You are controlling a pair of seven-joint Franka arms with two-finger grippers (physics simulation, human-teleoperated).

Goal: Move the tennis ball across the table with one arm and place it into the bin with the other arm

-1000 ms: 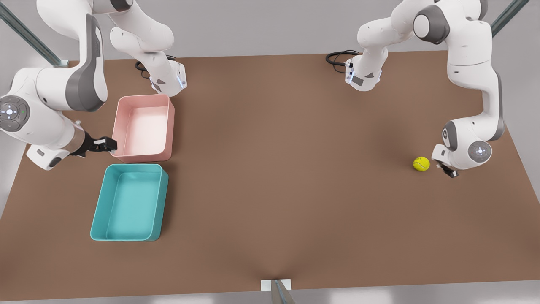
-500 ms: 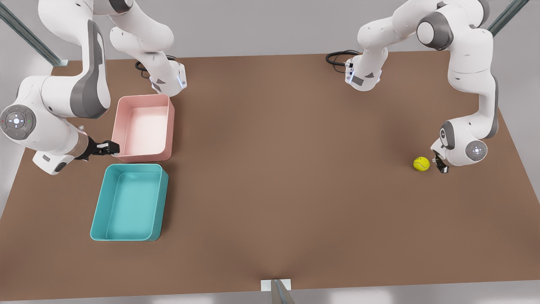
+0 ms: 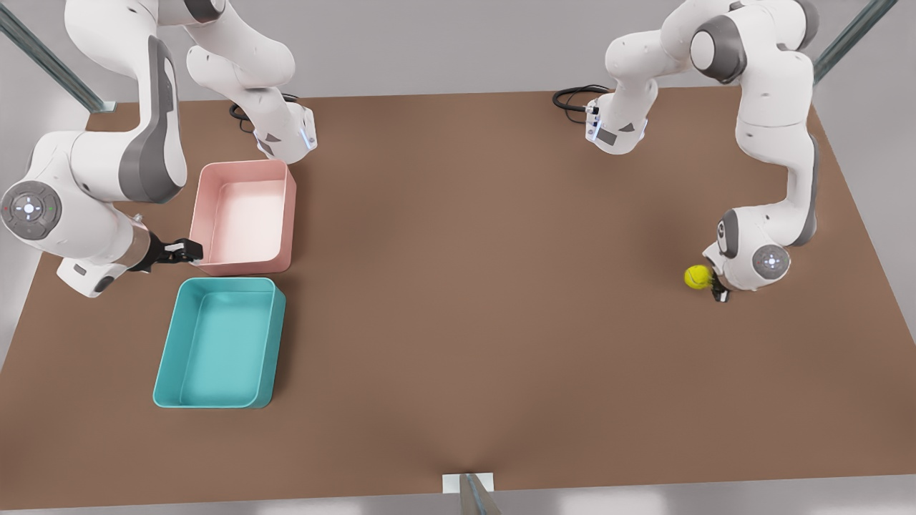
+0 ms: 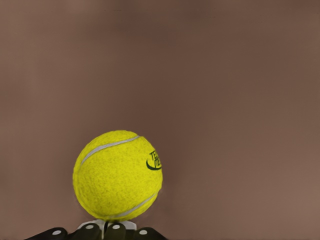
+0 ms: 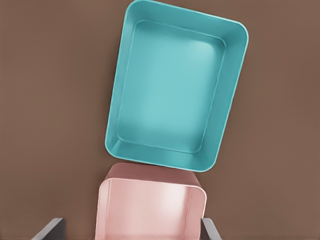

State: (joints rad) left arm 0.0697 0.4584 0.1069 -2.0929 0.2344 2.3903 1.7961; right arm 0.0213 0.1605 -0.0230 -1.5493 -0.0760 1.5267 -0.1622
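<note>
The yellow-green tennis ball [image 3: 696, 277] rests on the brown table [image 3: 465, 300] near the front view's right edge. My left gripper [image 3: 718, 292] is low behind it, on the ball's right side in the front view. In the left wrist view the ball [image 4: 117, 175] sits right against the tips of the left gripper [image 4: 106, 229], whose fingers are shut together with nothing between them. My right gripper [image 3: 187, 250] hovers at the front view's left, beside the pink bin's near corner; its fingers stand wide open in the right wrist view [image 5: 130, 227].
A pink bin [image 3: 243, 166] and a teal bin [image 3: 222, 282] stand side by side at the front view's left; both also appear below the right wrist as pink [image 5: 150, 176] and teal [image 5: 239, 60]. Arm bases and black cables sit along the table's far edge.
The left arm has swung toward the front view's left and lowered, and the ball has shifted a little to the left with it. The right gripper shifted slightly, then held still.
</note>
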